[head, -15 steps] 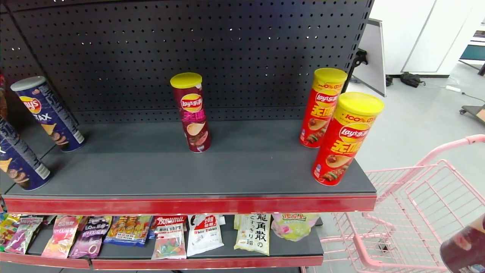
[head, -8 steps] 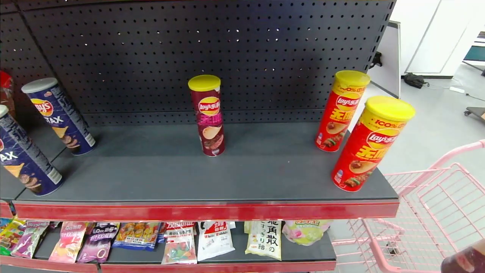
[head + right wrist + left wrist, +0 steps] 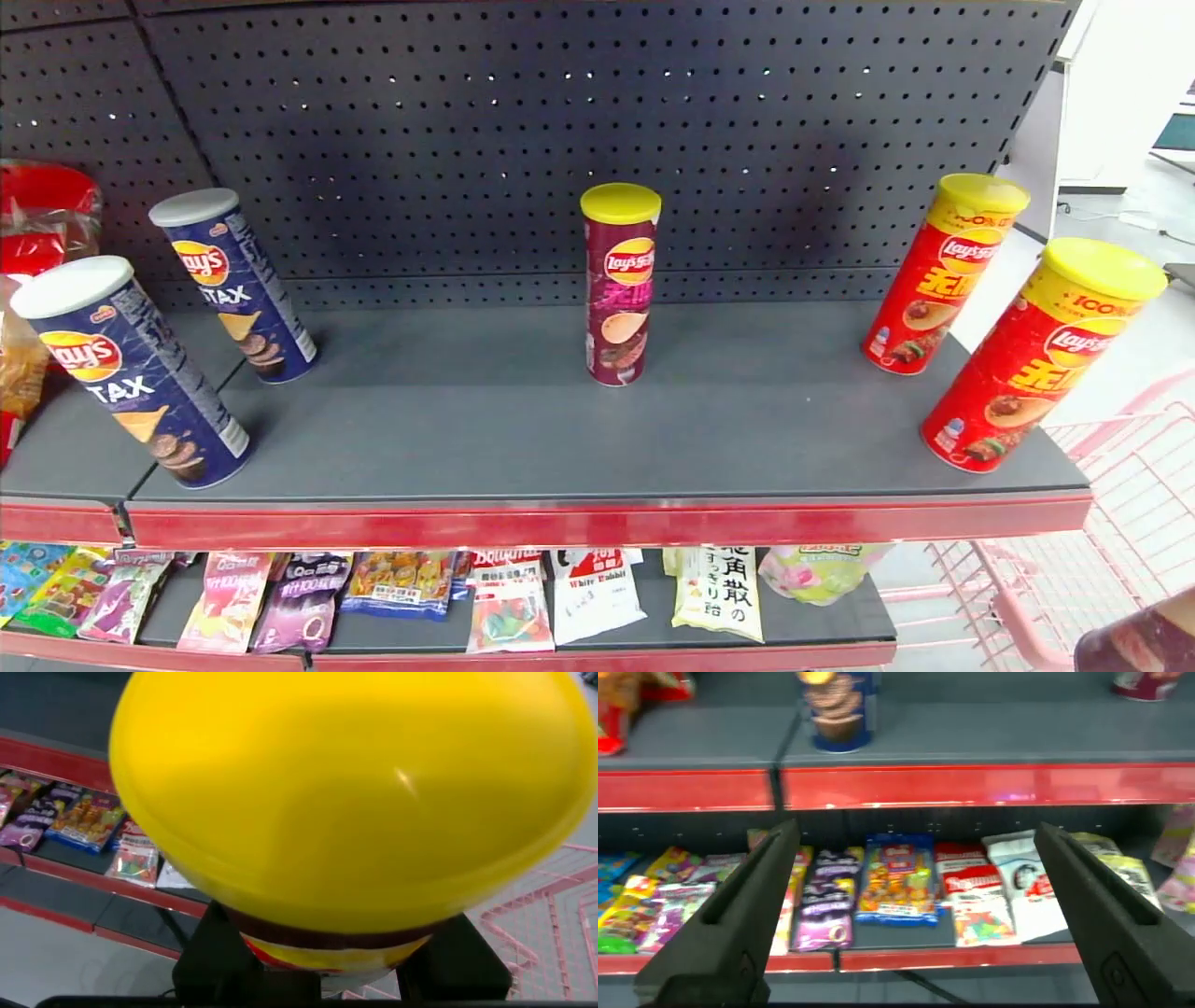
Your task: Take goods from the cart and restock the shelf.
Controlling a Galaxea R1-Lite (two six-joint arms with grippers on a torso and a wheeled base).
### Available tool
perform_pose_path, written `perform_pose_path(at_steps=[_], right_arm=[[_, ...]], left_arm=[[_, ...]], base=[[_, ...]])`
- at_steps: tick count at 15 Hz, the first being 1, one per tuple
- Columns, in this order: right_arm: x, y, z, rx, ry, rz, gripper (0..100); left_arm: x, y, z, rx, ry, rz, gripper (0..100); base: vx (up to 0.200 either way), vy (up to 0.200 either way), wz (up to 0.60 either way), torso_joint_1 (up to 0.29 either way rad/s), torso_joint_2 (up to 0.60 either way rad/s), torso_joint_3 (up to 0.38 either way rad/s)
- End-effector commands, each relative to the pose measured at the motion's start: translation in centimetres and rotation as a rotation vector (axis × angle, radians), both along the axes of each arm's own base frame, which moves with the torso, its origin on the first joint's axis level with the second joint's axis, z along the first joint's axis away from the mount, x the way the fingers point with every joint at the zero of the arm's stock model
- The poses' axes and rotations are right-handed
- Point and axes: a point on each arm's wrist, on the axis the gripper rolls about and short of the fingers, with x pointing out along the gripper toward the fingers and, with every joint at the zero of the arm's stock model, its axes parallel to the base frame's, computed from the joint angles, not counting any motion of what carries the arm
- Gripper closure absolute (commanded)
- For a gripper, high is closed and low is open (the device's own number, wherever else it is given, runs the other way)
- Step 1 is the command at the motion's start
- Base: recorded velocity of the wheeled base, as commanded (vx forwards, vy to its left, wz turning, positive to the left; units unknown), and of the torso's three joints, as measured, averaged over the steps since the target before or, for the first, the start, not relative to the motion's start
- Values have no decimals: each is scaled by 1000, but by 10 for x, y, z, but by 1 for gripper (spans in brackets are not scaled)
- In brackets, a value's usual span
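Tight in right gripper (image 3: 336, 975) fingers: maroon cardboard chip tube with yellow plastic lid (image 3: 346, 793), low beside pink wire cart (image 3: 1010, 616), not yet shelved. Wide, empty fingers on left gripper (image 3: 915, 831). Farther, grey metal shelf (image 3: 467, 420) with five upright tubes (image 3: 618, 285), gaps between. Partly restocked; held tube left to place.

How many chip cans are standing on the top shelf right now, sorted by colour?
Blue cans: 2
Shelved maroon can: 1
Red cans: 2
Total on the shelf: 5
Not counted: held maroon can in the right gripper: 1
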Motion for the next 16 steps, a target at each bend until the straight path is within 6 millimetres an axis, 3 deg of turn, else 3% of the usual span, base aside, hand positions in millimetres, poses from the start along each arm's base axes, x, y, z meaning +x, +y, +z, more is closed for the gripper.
perform_pose_path(at_steps=[1,4,10,13,16], right_arm=[[1,1,-1,2,10,37,100],[2,2,-1,1,22,71,100],[6,3,1,0,35,111,100],[10,4,2,-2,47,138,100],[13,5,3,-5,62,152,100]], left_arm=[[0,0,0,-1,1,0,0],[0,0,0,-1,1,0,0],[0,0,0,-1,1,0,0],[0,0,0,-1,1,0,0],[0,0,0,-1,1,0,0]], base=[[0,200,0,2,-2,2],[0,200,0,2,2,2],[0,0,0,0,0,0],[200,0,0,-9,2,6],[0,0,0,0,0,0]])
